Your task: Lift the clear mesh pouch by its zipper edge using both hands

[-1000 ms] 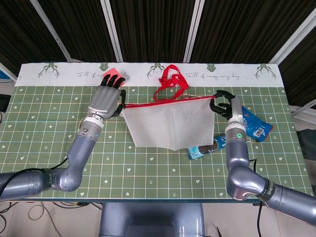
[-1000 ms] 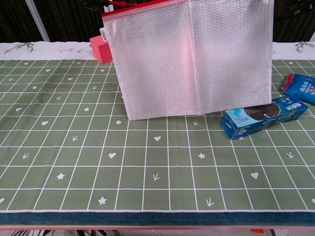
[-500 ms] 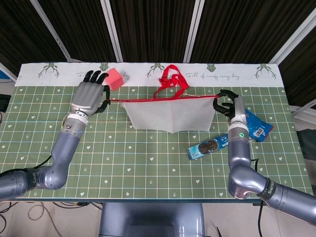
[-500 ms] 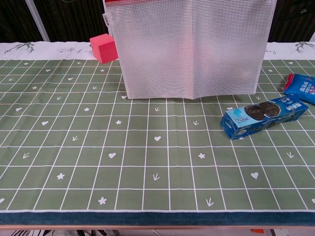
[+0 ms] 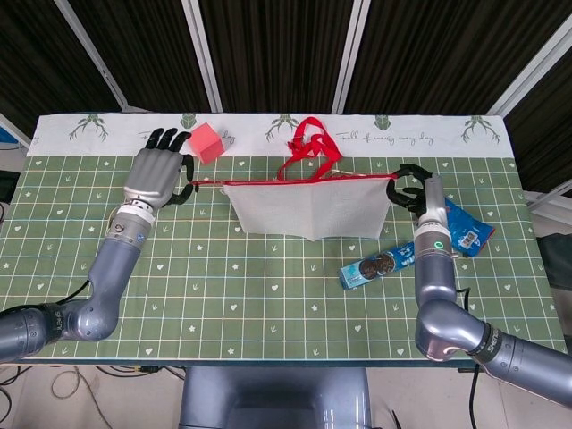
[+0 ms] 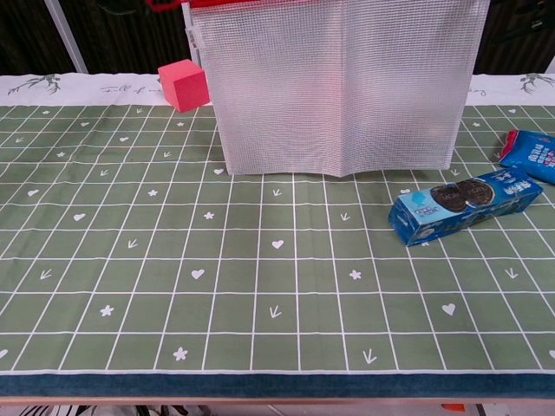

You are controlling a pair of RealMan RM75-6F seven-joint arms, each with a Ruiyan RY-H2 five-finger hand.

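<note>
The clear mesh pouch (image 5: 308,207) hangs upright above the table, its red zipper edge (image 5: 295,181) stretched level between my two hands. My left hand (image 5: 156,174) holds the left end of the red edge between thumb and finger, the other fingers pointing away from me. My right hand (image 5: 408,189) grips the right end with curled fingers. In the chest view the pouch (image 6: 334,87) fills the upper middle, and its bottom edge hangs free above the mat. The hands are cut off at the top of that view.
A red strap (image 5: 308,143) lies behind the pouch. A pink cube (image 5: 207,143) sits at the back left, near my left hand. A blue cookie pack (image 6: 464,204) and a blue snack packet (image 6: 531,156) lie at the right on the green grid mat (image 6: 260,286).
Over the last second the hanging pouch's bottom edge swung away from me and its tilted zipper edge levelled. My left hand moved left and away from me, drawing the edge taut. Since half a second ago, almost nothing has moved.
</note>
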